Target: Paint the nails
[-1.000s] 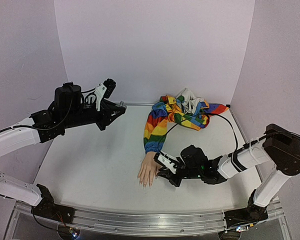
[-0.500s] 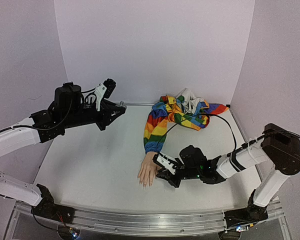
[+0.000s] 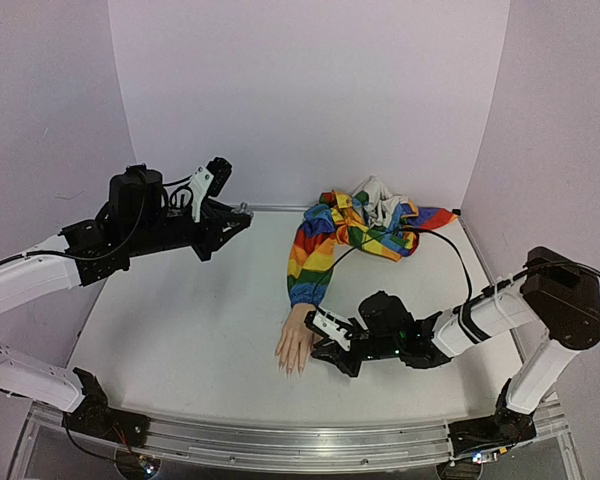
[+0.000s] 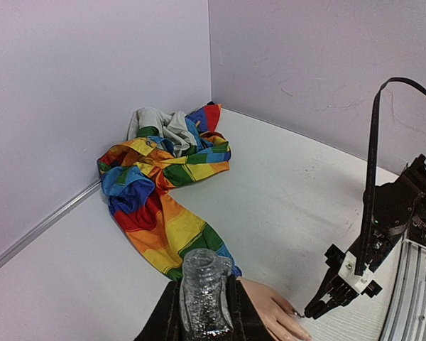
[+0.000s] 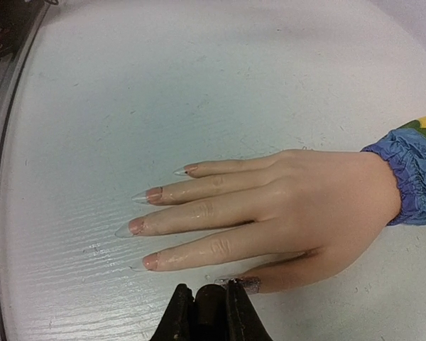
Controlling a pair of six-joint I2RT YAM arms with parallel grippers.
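Note:
The pale mannequin hand [image 5: 291,202] lies palm down on the white table, fingers pointing at the near edge, its wrist in a rainbow-striped sleeve [image 3: 313,258]. Its nails [image 5: 136,227] are long, pointed and clear; the thumb nail [image 5: 247,285] carries glitter. My right gripper [image 5: 209,293] is shut on a black brush cap [image 5: 211,307], low beside the thumb, with the tip at the thumb nail. My left gripper [image 4: 202,307] hovers high at the back left, shut on an uncapped clear glitter bottle [image 4: 201,288]. From above, the right gripper [image 3: 325,336] sits just right of the hand [image 3: 296,346].
The rest of the striped garment is bunched in a heap [image 3: 380,222] at the back right corner. A black cable [image 3: 450,245] loops up from the right gripper and back to the right arm. Purple walls close in three sides; a metal rail [image 3: 280,445] lines the near edge.
The right gripper has crept a little left, closer to the thumb. The left arm and its bottle have stayed still.

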